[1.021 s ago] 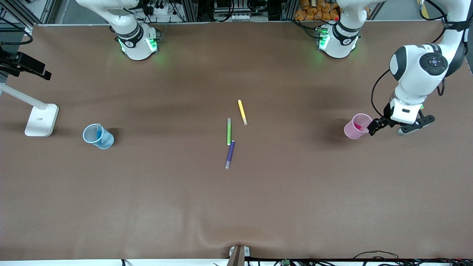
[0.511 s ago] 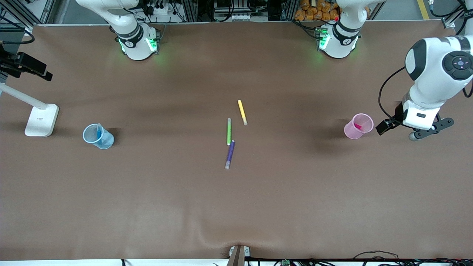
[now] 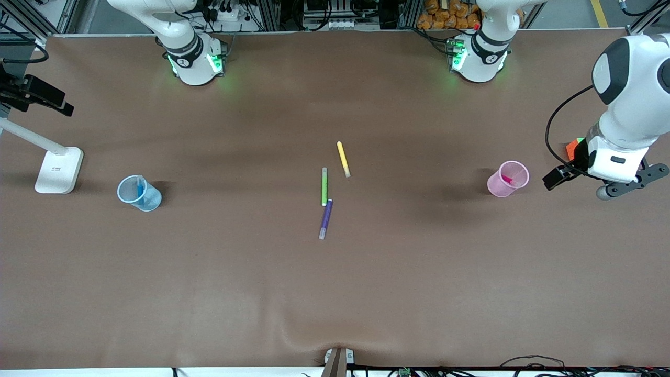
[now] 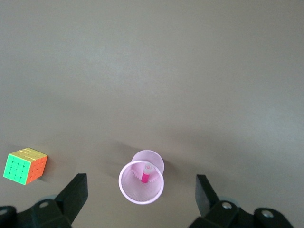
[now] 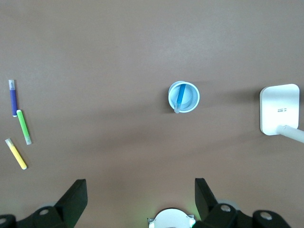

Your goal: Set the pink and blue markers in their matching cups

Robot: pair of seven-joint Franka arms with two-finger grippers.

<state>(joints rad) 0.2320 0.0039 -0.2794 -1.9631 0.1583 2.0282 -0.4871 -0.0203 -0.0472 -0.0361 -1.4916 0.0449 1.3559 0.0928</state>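
Black fingers [image 4: 71, 197] of my left gripper [image 4: 142, 202] are spread wide, holding nothing, up over the table's left-arm end; the pink cup [image 3: 507, 178] with the pink marker [image 4: 145, 174] stands between them in the wrist view. My right gripper [image 5: 140, 199] is likewise released, high above its base, waiting; the blue marker [image 5: 180, 96] rests in the blue cup [image 3: 138, 193].

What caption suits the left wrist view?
Open left gripper above the pink cup holding the pink marker, a puzzle cube nearby.
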